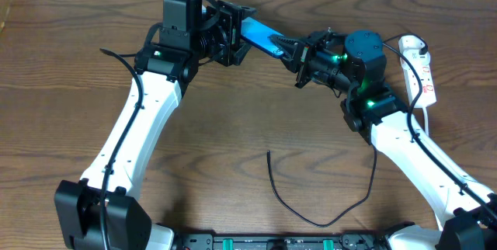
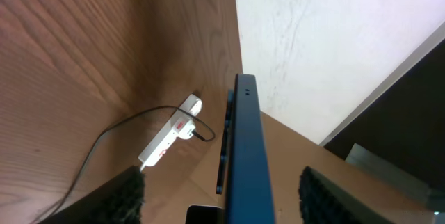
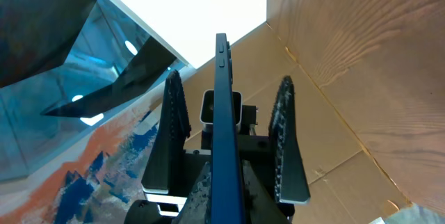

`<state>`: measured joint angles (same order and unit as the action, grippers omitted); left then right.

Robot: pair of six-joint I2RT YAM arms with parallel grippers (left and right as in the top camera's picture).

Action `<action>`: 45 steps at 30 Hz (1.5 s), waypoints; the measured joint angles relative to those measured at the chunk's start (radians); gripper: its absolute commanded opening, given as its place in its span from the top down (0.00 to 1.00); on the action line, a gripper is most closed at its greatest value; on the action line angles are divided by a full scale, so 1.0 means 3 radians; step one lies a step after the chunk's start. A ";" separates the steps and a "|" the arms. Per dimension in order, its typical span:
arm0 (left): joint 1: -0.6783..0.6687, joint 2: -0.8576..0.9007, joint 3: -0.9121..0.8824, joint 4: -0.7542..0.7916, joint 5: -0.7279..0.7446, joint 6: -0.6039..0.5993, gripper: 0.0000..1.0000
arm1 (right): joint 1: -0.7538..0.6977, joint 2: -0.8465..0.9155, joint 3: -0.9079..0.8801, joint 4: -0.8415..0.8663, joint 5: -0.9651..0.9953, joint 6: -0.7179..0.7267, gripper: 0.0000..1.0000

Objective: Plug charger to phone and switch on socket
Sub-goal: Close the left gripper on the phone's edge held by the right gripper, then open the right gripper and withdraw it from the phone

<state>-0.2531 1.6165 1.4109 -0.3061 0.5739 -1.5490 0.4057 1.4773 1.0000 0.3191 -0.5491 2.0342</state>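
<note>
The phone [image 1: 260,32] is a slim blue slab held in the air at the back of the table, between both grippers. My right gripper [image 1: 295,54] is shut on its right end; in the right wrist view its fingers [image 3: 224,182] press both faces of the phone [image 3: 222,106]. My left gripper [image 1: 235,39] is open around the left end; in the left wrist view its fingers [image 2: 221,179] stand wide of the phone [image 2: 247,147] on both sides. The charger cable [image 1: 281,201] lies loose on the table in front, its tip free. The white socket [image 1: 423,75] lies at the right, and also shows in the left wrist view [image 2: 167,137].
A white adapter [image 1: 411,46] sits at the far end of the socket. The wooden table [image 1: 233,126] ends at a pale wall behind the arms. Thicker black robot cables run along both arms, and the arm bases stand at the front edge.
</note>
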 measured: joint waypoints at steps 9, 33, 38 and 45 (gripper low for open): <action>0.0000 0.0000 0.0000 0.0000 0.0013 0.0001 0.55 | 0.0020 0.0000 0.0000 0.0001 0.0013 0.0000 0.99; -0.0097 0.0000 0.0000 0.0001 0.0023 0.0092 0.92 | 0.0020 0.0000 0.0000 -0.0003 0.0013 0.0000 0.99; -0.0097 0.0000 0.0000 0.0013 0.0022 0.0150 0.93 | 0.0020 0.0000 0.0000 -0.0001 0.0019 0.0067 0.98; -0.0098 0.0000 0.0000 -0.0005 0.0019 0.0140 0.93 | 0.0020 0.0000 0.0000 0.0014 0.0019 0.0028 0.80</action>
<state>-0.2825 1.6165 1.4109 -0.3077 0.5797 -1.5070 0.4118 1.4773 1.0000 0.3233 -0.5434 2.0426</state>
